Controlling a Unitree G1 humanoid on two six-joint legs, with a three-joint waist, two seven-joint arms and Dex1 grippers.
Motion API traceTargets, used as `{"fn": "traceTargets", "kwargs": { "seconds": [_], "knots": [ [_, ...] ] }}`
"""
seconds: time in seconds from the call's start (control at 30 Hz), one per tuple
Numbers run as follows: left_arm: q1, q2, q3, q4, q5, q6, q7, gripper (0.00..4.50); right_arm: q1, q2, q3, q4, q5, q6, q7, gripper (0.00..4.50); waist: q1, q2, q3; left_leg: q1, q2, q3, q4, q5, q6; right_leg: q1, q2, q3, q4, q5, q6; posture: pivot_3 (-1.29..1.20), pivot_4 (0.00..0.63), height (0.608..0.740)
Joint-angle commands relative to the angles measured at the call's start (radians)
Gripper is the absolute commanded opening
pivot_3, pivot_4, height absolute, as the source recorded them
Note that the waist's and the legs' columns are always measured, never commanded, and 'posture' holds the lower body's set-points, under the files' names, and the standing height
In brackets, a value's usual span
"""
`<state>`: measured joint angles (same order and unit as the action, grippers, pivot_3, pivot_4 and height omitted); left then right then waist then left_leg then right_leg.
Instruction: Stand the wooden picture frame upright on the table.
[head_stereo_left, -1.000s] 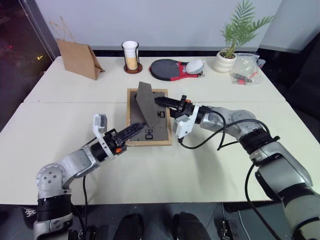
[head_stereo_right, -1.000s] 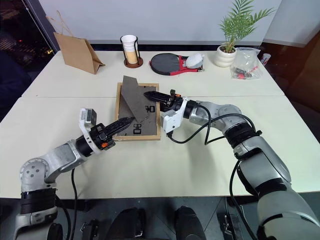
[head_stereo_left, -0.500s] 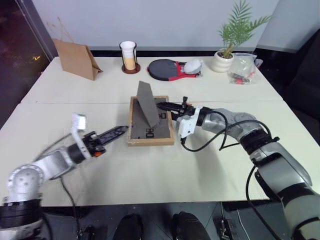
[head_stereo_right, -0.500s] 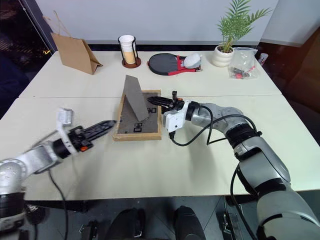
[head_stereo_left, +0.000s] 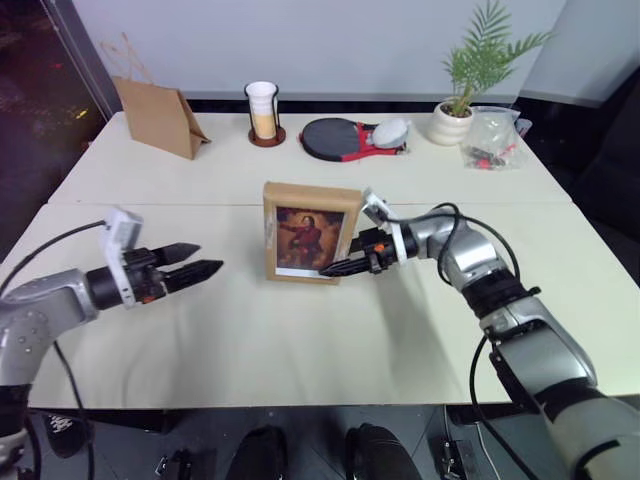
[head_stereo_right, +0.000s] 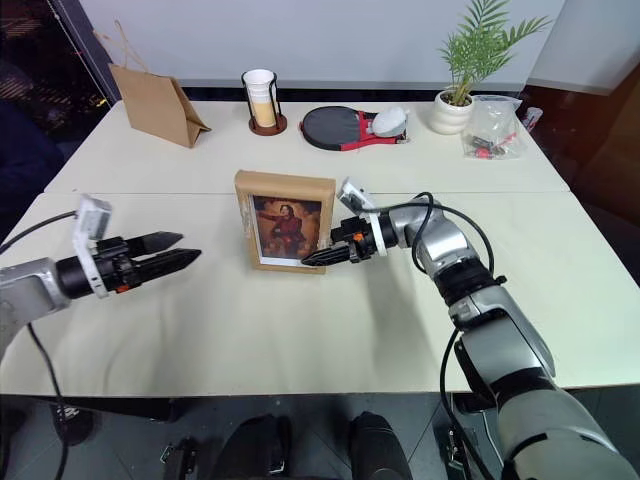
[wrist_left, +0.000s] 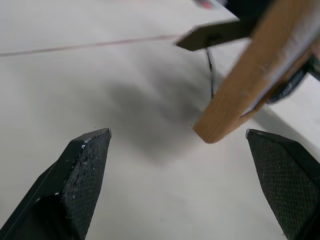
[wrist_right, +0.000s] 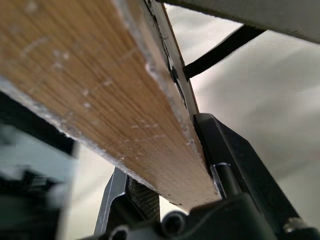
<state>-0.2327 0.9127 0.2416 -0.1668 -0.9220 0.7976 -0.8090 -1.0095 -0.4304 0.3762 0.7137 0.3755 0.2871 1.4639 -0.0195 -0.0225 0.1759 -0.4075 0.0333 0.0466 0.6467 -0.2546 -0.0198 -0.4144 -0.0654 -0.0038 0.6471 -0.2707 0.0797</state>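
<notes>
The wooden picture frame (head_stereo_left: 307, 233) is facing you, so its back panel and stand are hiding from you. Its near corner (wrist_left: 235, 95) is blurring in the left wrist view. The right end effector (head_stereo_left: 345, 267) fingertips are gripping the frame's lower edge.

the head views are evenly bright and sharp, with soft overhead light on the large cream-white flat surface (head_stereo_left: 300, 340) and a dark window area at the far left edge. the small light-wood picture frame with its dark portrait (head_stereo_left: 309, 233) casts only a faint shadow. in the left wrist view a soft grey shadow lies beside the blurred frame edge. the right wrist view is close, its background out of focus.
</notes>
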Motion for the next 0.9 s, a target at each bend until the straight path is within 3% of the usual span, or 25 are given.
{"fn": "traceTargets", "kwargs": {
  "seconds": [0.03, 0.27, 0.5, 0.53, 0.73, 0.9],
  "knots": [
    [-0.001, 0.000, -0.014, -0.069, 0.041, -0.011, -0.014, 4.45, -0.049, 0.048, -0.032, 0.148, -0.049, -0.013, 0.046, 1.08, -0.003, 0.000, 0.000, 0.000, 0.000, 0.000, -0.001, 0.000, 0.000, -0.001, 0.000, 0.000, 0.000, 0.000, 0.000, 0.00, 0.150, 0.740],
    [0.023, -0.015, -0.012, -0.120, 0.073, -0.009, -0.025, 4.45, -0.089, 0.122, -0.065, 0.402, -0.169, -0.103, 0.028, 1.08, -0.011, 0.000, 0.000, -0.005, 0.000, 0.003, 0.000, 0.001, -0.001, -0.008, 0.000, 0.001, 0.002, 0.000, 0.000, 0.00, 0.150, 0.740],
    [0.030, -0.015, -0.013, -0.144, 0.077, 0.005, -0.048, 4.50, -0.078, 0.103, -0.124, 0.407, -0.221, -0.112, 0.048, 4.39, -0.022, 0.000, 0.000, -0.004, 0.000, 0.002, 0.000, 0.001, -0.002, -0.006, 0.000, 0.001, 0.003, 0.001, -0.001, 0.00, 0.150, 0.740],
    [0.029, -0.017, -0.014, -0.147, 0.077, 0.007, -0.051, 4.50, -0.070, 0.092, -0.134, 0.393, -0.225, -0.112, 0.038, 4.46, -0.023, 0.000, 0.000, -0.004, 0.000, 0.002, 0.000, 0.001, -0.002, -0.006, 0.000, 0.001, 0.003, 0.001, -0.001, 0.00, 0.150, 0.740],
    [0.036, -0.019, -0.008, -0.152, 0.095, -0.005, -0.058, 4.50, 0.143, -0.111, -0.209, -0.002, -0.223, -0.054, -0.050, 4.46, -0.006, 0.000, 0.000, -0.005, -0.001, 0.002, -0.001, 0.001, -0.001, -0.007, -0.001, 0.001, 0.002, 0.001, -0.001, 0.00, 0.150, 0.740],
    [0.082, 0.001, 0.045, -0.145, 0.136, -0.039, -0.067, 4.50, 0.450, -0.315, -0.401, -0.667, -0.119, 0.214, -0.199, 4.46, 0.002, 0.003, 0.001, -0.005, 0.000, 0.003, -0.001, 0.001, -0.001, -0.008, -0.001, 0.002, 0.002, 0.000, -0.001, 0.00, 0.150, 0.740]
  ]
}}
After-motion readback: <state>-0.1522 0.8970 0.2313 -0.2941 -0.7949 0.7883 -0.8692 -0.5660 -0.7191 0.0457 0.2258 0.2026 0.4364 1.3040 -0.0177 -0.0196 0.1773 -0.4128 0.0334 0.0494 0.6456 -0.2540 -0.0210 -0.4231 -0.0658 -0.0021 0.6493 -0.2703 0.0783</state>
